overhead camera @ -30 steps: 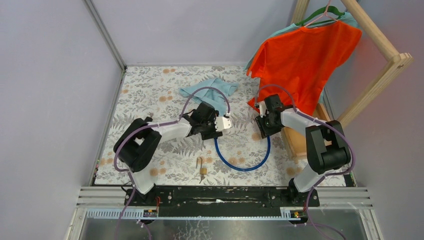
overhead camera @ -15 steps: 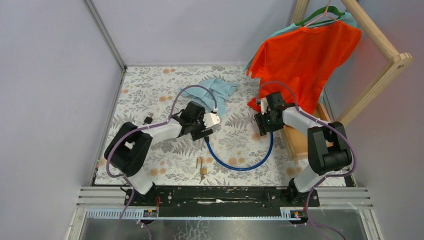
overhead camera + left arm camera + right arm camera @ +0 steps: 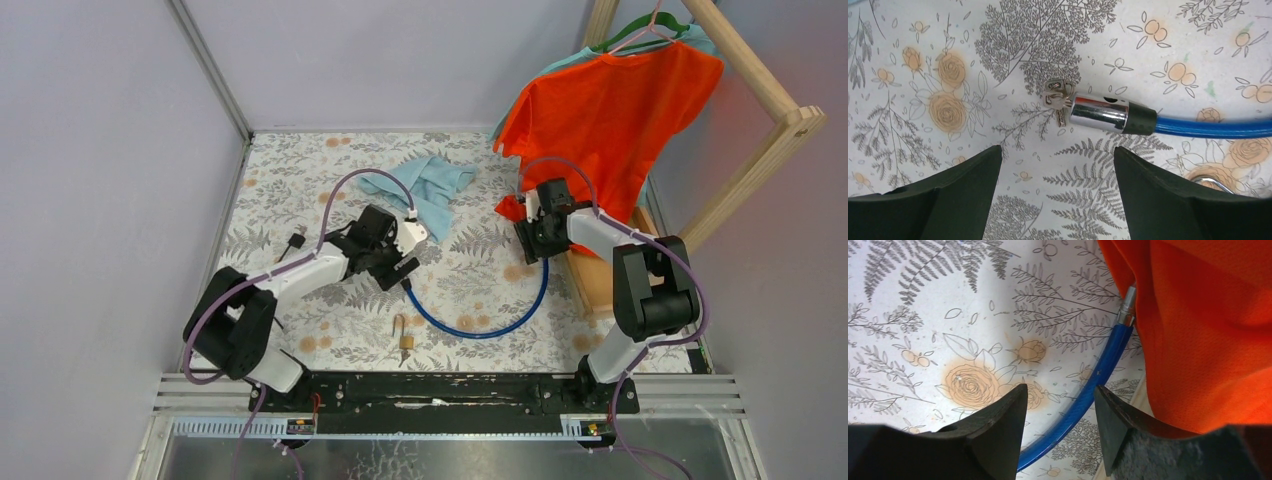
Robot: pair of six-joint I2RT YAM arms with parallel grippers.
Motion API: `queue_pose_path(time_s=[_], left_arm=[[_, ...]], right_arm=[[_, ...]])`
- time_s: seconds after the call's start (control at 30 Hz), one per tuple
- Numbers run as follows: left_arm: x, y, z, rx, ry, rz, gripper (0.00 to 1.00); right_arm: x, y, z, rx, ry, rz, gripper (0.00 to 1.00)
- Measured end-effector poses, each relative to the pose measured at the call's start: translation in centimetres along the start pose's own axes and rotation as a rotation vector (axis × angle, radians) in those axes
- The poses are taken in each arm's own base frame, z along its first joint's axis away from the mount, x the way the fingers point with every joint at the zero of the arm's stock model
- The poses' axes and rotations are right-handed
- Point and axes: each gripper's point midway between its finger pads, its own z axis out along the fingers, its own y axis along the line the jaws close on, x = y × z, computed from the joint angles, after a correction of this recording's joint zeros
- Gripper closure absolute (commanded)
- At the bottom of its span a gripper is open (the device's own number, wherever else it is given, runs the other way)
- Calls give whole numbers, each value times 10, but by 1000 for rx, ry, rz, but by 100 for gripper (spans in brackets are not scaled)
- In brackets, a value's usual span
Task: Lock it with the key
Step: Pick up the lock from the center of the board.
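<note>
Just beyond the spread left gripper (image 3: 1057,150) lies the key (image 3: 1057,98).

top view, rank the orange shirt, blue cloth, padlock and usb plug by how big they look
1. orange shirt, largest by far
2. blue cloth
3. padlock
4. usb plug
The last two are both tiny and look close in size, so their order is unsure.

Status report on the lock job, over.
Left gripper open, over the key at the chrome lock head. Right gripper open, blue cable between its fingers. Cable's pin end against the orange shirt.
</note>
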Motion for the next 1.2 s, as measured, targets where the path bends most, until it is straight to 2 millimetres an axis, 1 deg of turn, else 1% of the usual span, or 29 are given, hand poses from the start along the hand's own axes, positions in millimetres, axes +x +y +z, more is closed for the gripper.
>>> queue_pose_path(time_s=[0.17, 0.3, 0.37, 0.4, 0.47, 0.67, 0.73, 0.93, 1.13, 1.2], left_arm=[[6, -9, -9, 16, 5, -61, 11], [13, -21, -9, 62, 18, -104, 11], [13, -26, -8, 83, 16, -121, 13], [13, -32, -6, 114, 13, -145, 16], [13, -36, -5, 130, 14, -153, 19], [18, -51, 8, 213, 49, -193, 23], [17, -52, 14, 231, 61, -211, 23], [-7, -52, 26, 280, 45, -268, 24], [-36, -50, 42, 336, 26, -332, 24], [-43, -49, 45, 355, 19, -349, 27]], right_arm=[[-4, -11, 0, 36, -18, -4, 42], [-6, -20, 1, 61, -28, -2, 42], [-6, -21, 4, 63, -26, -1, 44], [-6, -21, 9, 59, -18, -3, 46], [-6, -21, 11, 56, -15, -3, 50], [-10, -22, 15, 56, -17, 3, 61], [-10, -22, 15, 57, -17, 9, 62], [-10, -20, 15, 55, -15, 50, 64], [-9, -15, 15, 35, -17, 90, 64], [-8, -14, 14, 30, -17, 98, 64]])
